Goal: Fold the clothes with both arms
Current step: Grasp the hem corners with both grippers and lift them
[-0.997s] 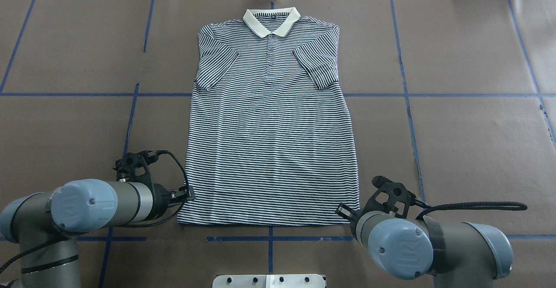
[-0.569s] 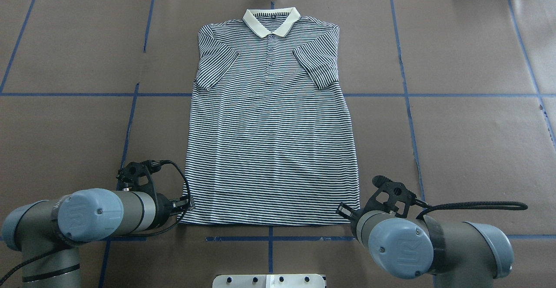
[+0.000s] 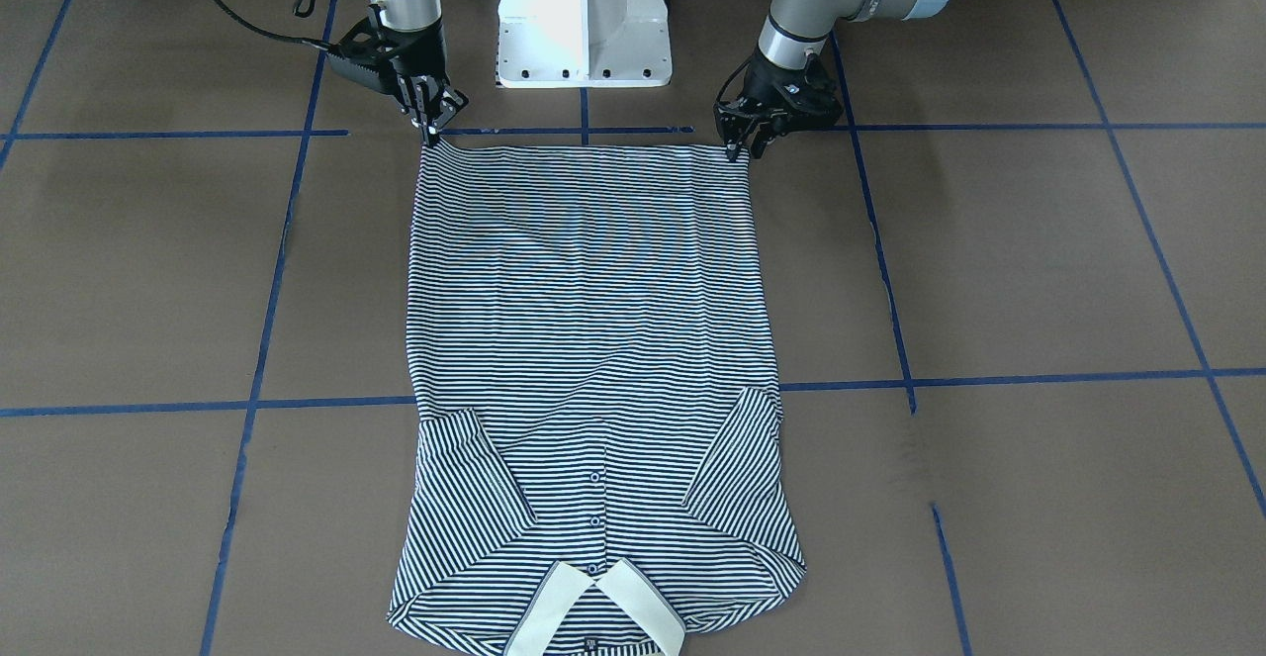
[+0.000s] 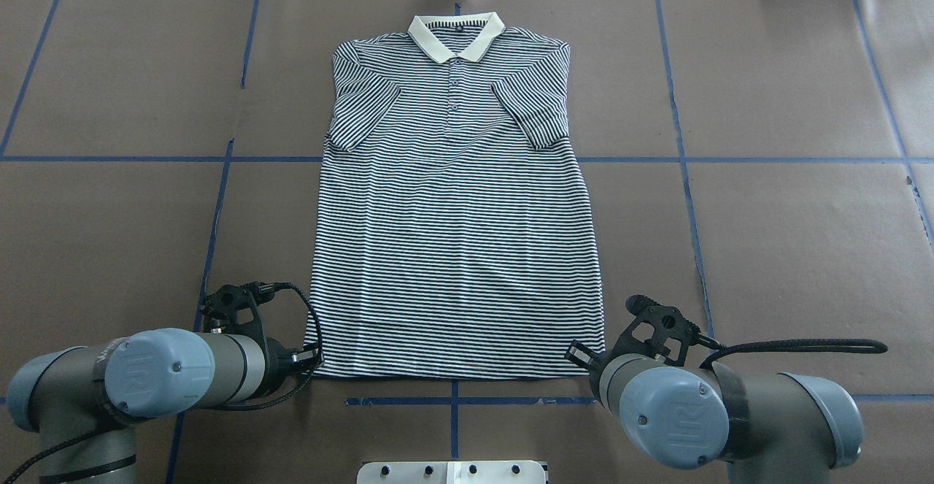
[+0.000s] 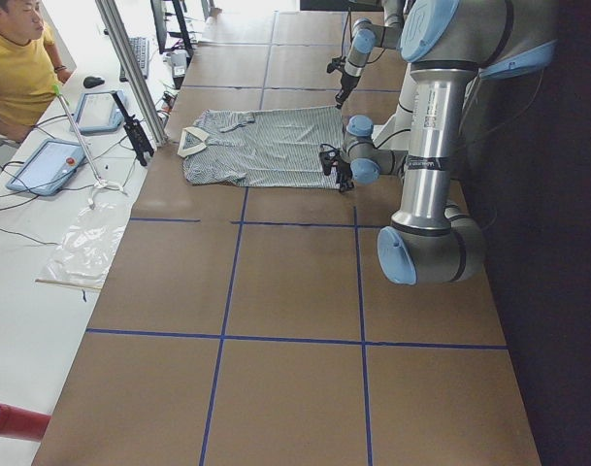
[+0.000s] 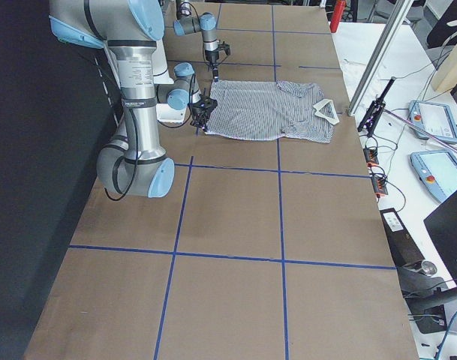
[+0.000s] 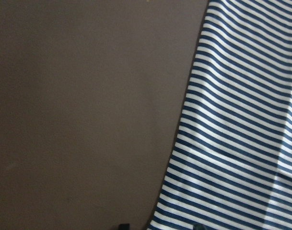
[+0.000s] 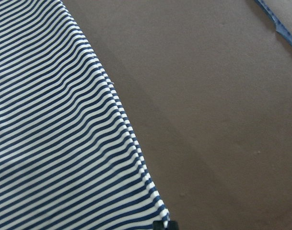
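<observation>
The right end effector (image 3: 432, 130), in the upper left of the front-facing view, is closed narrow on one hem corner of the polo shirt (image 3: 584, 320), and the cloth comes to a small point there. In its wrist view the striped edge runs down to two fingertips (image 8: 158, 224) set close together at the bottom of the frame. The left end effector (image 3: 743, 145), in the upper right of the front-facing view, stands at the other hem corner with its fingers spread. Its wrist view shows fingertips (image 7: 123, 225) well apart at the bottom edge, with the striped corner between them. The shirt lies flat and face up at the centre of the brown worktop (image 3: 1039, 260), both sleeves (image 3: 465, 488) folded in over the chest. Its cream collar (image 3: 593, 616) is at the bottom of the front-facing frame, opposite the white pedestal base (image 3: 584, 13) at top centre. Blue tape lines (image 3: 989, 379) cross the worktop.
</observation>
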You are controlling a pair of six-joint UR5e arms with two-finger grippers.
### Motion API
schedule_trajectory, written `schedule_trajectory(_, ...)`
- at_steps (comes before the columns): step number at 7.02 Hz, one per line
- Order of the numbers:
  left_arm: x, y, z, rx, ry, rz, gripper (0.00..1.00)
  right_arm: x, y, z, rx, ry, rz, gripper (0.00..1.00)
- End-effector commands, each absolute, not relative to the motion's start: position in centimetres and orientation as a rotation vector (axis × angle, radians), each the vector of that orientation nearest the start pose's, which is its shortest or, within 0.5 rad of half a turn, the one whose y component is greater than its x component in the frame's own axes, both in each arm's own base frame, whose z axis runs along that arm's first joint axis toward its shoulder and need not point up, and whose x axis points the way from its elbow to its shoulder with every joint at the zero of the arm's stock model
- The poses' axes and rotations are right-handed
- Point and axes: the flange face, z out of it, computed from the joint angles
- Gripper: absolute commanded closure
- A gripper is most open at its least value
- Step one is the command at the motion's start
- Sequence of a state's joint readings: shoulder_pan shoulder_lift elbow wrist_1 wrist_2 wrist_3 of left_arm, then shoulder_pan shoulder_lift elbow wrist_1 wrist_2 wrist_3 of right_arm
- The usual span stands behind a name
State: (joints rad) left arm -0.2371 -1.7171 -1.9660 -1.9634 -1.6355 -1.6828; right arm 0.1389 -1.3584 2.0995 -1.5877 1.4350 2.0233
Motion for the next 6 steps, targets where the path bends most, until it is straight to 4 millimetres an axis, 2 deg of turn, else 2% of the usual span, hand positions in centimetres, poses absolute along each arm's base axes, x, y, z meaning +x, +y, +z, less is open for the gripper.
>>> schedule_trajectory(1,49.3,-24.8,35.6,-0.005,0.946,-0.289,1.00,-49.4,-21.7,32.1,0.014,-0.746,0.612,1.00)
schedule_trajectory(2,49.5,-24.7,35.3,-0.017,0.951,-0.282,1.00,-49.4,-21.7,32.2,0.016,-0.745,0.613,1.00)
schedule_trajectory(3,49.4,-24.6,34.1,-0.023,0.975,-0.277,1.00,-49.4,-21.7,32.0,0.014,-0.748,0.612,1.00)
schedule_trajectory(4,48.1,-24.2,32.0,-0.045,1.000,-0.301,1.00,-48.6,-21.6,31.7,0.012,-0.757,0.617,1.00)
schedule_trajectory(5,46.6,-23.4,29.8,-0.073,1.009,-0.322,1.00,-47.0,-18.9,31.7,-0.029,-0.767,0.615,1.00)
schedule_trajectory(6,45.8,-20.6,27.7,-0.124,1.021,-0.321,1.00,-44.9,-16.5,31.2,-0.059,-0.776,0.593,1.00)
